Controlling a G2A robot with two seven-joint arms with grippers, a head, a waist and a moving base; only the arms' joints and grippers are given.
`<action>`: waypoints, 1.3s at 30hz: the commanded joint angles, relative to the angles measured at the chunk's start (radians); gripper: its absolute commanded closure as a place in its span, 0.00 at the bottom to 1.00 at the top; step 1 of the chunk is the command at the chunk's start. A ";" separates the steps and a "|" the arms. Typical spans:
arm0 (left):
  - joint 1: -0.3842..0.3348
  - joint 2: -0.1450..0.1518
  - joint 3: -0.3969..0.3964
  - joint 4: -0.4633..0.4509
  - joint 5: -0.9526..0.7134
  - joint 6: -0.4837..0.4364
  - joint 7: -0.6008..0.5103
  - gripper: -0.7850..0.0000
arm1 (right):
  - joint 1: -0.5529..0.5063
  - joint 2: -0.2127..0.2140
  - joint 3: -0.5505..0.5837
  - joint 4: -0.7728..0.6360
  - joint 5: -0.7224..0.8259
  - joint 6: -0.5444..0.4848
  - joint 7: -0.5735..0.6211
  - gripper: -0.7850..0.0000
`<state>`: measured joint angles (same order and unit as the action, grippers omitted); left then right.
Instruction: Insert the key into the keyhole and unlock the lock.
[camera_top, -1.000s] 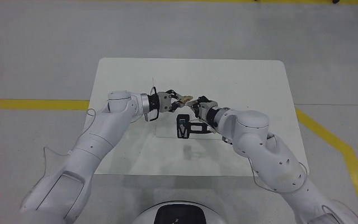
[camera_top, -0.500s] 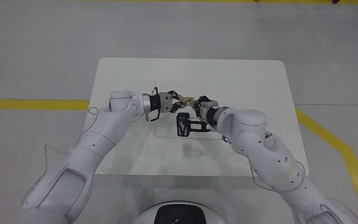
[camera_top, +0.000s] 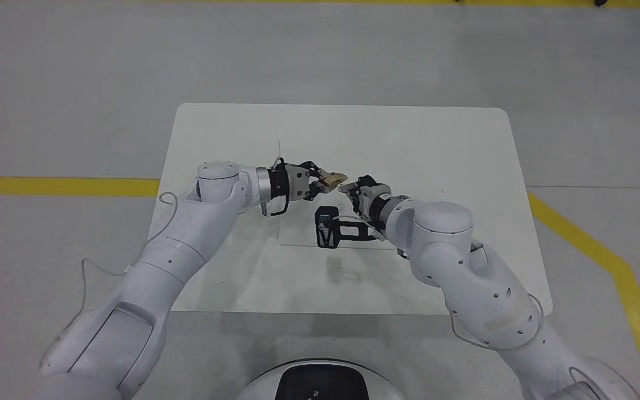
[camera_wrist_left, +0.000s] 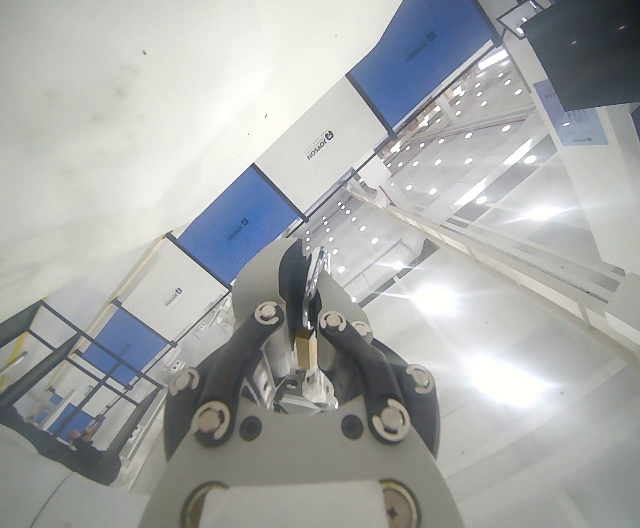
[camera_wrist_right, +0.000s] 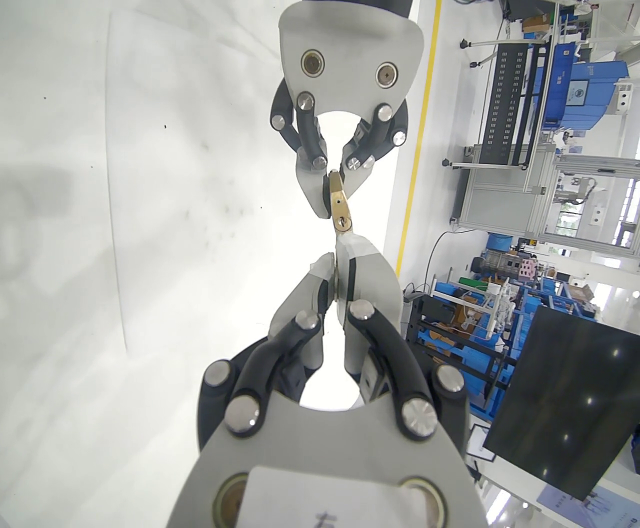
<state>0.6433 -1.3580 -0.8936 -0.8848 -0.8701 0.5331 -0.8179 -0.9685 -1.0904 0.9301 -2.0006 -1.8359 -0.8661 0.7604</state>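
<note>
1. Small brass padlock (camera_wrist_right: 339, 207) clamped by its body in left gripper (camera_wrist_right: 336, 197), fingers closed hard on it, held up off white table (camera_top: 450, 140). Keyhole (camera_wrist_right: 342, 221) end turned toward the other arm, probably so the key can enter straight along the lock's axis.
2. Right gripper (camera_wrist_right: 339, 260) closed almost fully, pinching flat silver metal key (camera_wrist_right: 340, 282) by its head. Blade aimed at keyhole, tip touching or just beside the lock's end. Cannot tell whether any blade is inside.
3. Grippers nose to nose and in line above the table's middle. Judged as alignment or early insertion; unlocking turn not yet done.
4. Black frame-like object (camera_top: 335, 228) fixed to right arm's wrist, above table near the grippers, on the robot's side. Purpose unclear.
5. Writing: inverted lettering on blue and white wall panels (camera_wrist_left: 240, 235) in left wrist view; white tape label (camera_wrist_right: 320, 500) with a cut-off mark on right wrist housing. Not transcribed.
</note>
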 joint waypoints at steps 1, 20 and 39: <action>0.003 0.001 -0.008 0.001 -0.003 -0.015 0.010 1.00 | -0.004 -0.002 0.005 -0.008 0.011 0.013 -0.009 1.00; 0.067 0.008 -0.035 -0.111 0.034 -0.008 0.161 1.00 | -0.006 -0.016 -0.065 0.014 -0.126 0.046 0.044 1.00; 0.090 0.012 -0.050 -0.167 0.056 0.050 0.176 1.00 | 0.019 -0.056 -0.098 0.050 -0.107 0.019 0.115 1.00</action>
<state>0.7341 -1.3457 -0.9434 -1.0521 -0.8135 0.5823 -0.6423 -0.9496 -1.1448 0.8320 -1.9518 -1.9432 -0.8440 0.8724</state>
